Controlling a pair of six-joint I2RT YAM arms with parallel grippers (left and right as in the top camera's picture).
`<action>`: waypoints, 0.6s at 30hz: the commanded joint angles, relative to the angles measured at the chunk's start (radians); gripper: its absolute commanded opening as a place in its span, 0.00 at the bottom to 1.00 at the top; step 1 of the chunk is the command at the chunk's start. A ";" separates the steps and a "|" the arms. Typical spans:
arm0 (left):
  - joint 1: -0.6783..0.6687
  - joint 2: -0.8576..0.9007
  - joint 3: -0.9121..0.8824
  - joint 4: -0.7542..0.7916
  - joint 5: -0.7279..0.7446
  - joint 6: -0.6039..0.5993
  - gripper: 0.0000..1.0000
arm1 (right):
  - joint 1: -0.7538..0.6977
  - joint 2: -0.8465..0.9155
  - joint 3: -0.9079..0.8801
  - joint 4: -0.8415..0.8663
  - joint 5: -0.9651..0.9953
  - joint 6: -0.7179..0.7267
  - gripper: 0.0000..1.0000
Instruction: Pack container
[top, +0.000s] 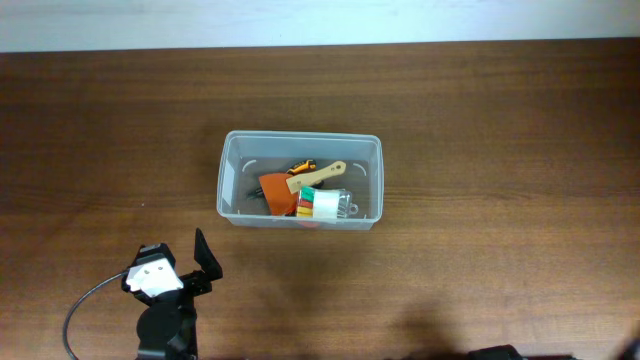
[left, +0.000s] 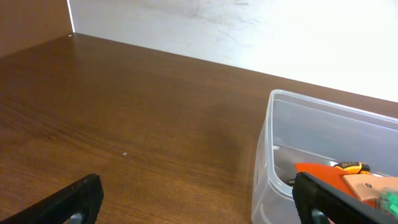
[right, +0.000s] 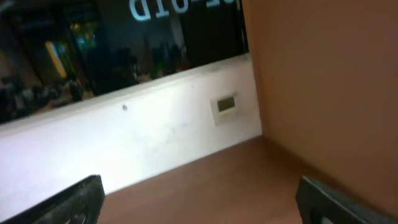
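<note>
The container (top: 232, 175), a large clear plastic bin with a rim, stands at the table's middle. Inside lie an orange scraper with a wooden handle (top: 285, 190), a small orange-black tool (top: 303, 165) and a small clear case with coloured bits (top: 325, 205). My left gripper (top: 205, 262) is open and empty near the front left, short of the bin. In the left wrist view the bin's wall (left: 277, 162) is at the right between the spread fingers (left: 199, 202). My right gripper (right: 199, 199) is open and empty; it faces a wall, not the bin.
The brown wooden table (top: 480, 120) surrounds the bin. A white wall strip (top: 300, 20) runs along the far edge. A grey cable (top: 85, 305) loops by the left arm. The right wrist view shows a white baseboard (right: 155, 143) and a dark window.
</note>
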 joint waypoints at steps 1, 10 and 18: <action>-0.003 -0.004 -0.003 -0.002 -0.003 0.009 0.99 | -0.035 -0.070 -0.230 0.103 -0.073 0.133 0.99; -0.003 -0.004 -0.003 -0.002 -0.003 0.009 0.99 | -0.099 -0.196 -0.738 0.454 -0.277 0.158 0.99; -0.003 -0.004 -0.003 -0.002 -0.003 0.009 0.99 | -0.100 -0.280 -1.019 0.614 -0.278 0.158 0.99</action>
